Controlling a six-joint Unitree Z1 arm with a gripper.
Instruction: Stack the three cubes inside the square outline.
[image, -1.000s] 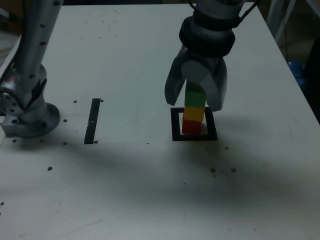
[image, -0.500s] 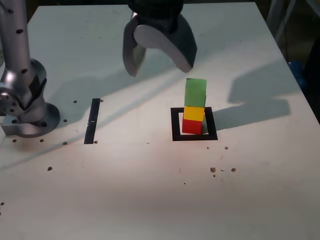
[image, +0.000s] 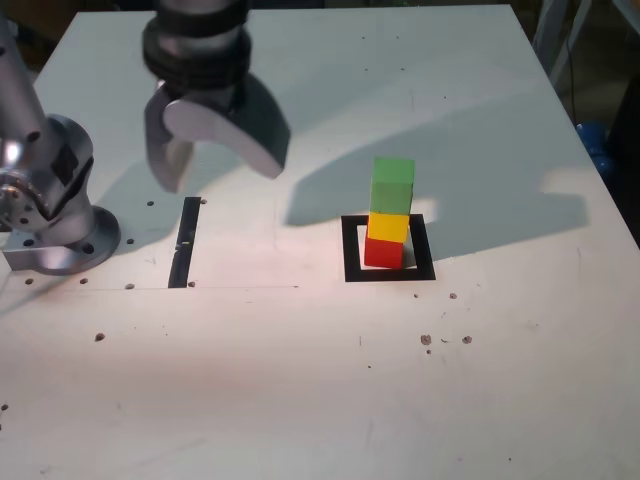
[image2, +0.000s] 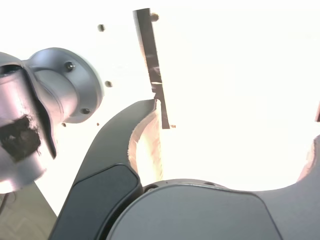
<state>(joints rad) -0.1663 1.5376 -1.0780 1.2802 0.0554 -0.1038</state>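
Looks like a robotics lab or workshop: a grey metal robot arm (image: 50, 200) at the exterior view's left, bolted to a white, flat counter (image: 250, 380) dotted with small holes, a black tape square (image: 352, 250) marked right of centre

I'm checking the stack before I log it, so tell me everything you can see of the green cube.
The green cube is a small, plain, matte-looking block, its top paler than its front. It sits roughly upright on the yellow cube, topmost in the stack. The open tool is clear of it.
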